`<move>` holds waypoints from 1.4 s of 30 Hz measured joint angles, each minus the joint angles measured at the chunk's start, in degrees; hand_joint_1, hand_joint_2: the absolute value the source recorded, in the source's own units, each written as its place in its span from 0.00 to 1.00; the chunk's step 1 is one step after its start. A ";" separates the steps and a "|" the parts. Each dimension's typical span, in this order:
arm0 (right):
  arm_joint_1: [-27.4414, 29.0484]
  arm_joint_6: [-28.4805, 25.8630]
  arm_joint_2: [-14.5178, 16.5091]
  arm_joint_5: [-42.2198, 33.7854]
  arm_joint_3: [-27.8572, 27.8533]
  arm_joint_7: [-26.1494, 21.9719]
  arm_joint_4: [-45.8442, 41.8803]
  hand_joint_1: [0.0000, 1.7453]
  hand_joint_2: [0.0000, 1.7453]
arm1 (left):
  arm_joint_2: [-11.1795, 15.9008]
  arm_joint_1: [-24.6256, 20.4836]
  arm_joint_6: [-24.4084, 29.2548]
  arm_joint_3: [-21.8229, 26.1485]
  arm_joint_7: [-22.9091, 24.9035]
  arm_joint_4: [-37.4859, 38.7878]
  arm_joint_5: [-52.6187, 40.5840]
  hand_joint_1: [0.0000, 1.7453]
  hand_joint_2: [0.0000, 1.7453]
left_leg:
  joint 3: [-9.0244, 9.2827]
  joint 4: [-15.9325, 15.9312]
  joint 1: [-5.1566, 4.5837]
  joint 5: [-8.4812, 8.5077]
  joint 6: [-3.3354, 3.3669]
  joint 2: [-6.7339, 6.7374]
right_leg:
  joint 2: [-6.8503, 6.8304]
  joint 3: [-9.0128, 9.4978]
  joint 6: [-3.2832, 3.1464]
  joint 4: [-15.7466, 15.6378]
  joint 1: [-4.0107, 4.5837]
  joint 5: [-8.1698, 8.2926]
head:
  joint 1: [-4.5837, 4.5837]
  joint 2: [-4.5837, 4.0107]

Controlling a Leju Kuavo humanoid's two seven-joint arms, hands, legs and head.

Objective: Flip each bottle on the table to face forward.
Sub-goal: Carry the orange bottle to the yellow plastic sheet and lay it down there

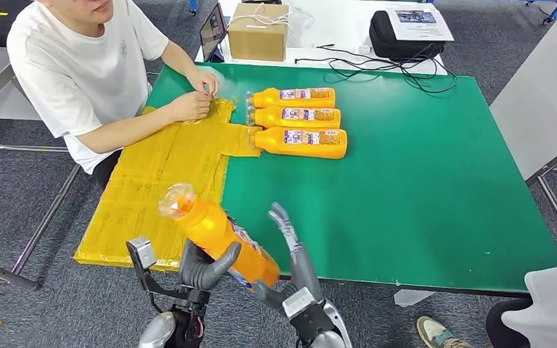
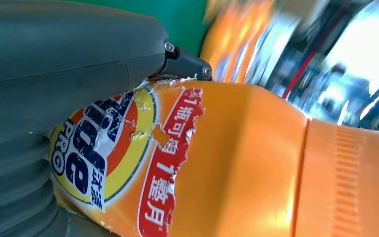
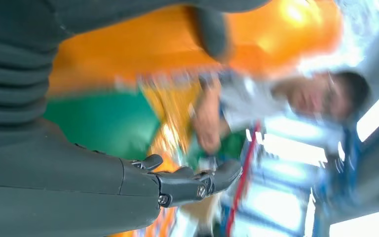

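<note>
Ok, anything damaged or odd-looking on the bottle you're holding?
Yes. The held bottle's label is torn: the left wrist view shows a ragged edge with bare orange plastic beyond it. The left hand grips it tilted over the table's near edge.

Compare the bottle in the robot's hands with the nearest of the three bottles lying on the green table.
The held bottle is up off the table, tilted, cap toward the person; the nearest lying bottle rests flat in a row with two others. The left hand grips the held one, with the right hand alongside it; the lying one is untouched. Both are orange with printed labels.
</note>
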 joint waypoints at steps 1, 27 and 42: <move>0.55 -1.41 -0.07 -1.19 -0.29 -0.03 -1.72 0.00 0.00 | 0.11 -0.51 3.16 0.48 -1.36 0.00 -5.01 1.00 1.00 | 0.00 0.00 0.00 0.00 0.00 0.00 | -0.01 0.01 0.00 0.00 0.00 0.00 | -0.01 0.00; 2.62 2.02 0.69 -5.00 -0.83 -0.08 -8.23 0.00 0.00 | 6.14 -26.44 24.74 4.54 4.63 28.78 -63.56 1.00 1.00 | 0.06 0.00 0.01 0.07 0.00 0.01 | 0.01 0.07 -0.01 0.03 0.01 0.04 | 0.00 0.00; 1.70 3.37 1.76 -6.27 -0.86 -0.08 -6.99 0.00 0.00 | 10.60 -40.15 4.28 -0.74 21.91 51.67 -73.91 0.38 1.00 | 0.60 -0.05 0.01 -0.06 -0.15 0.27 | 0.11 0.49 -0.05 0.09 0.01 0.03 | -0.01 0.00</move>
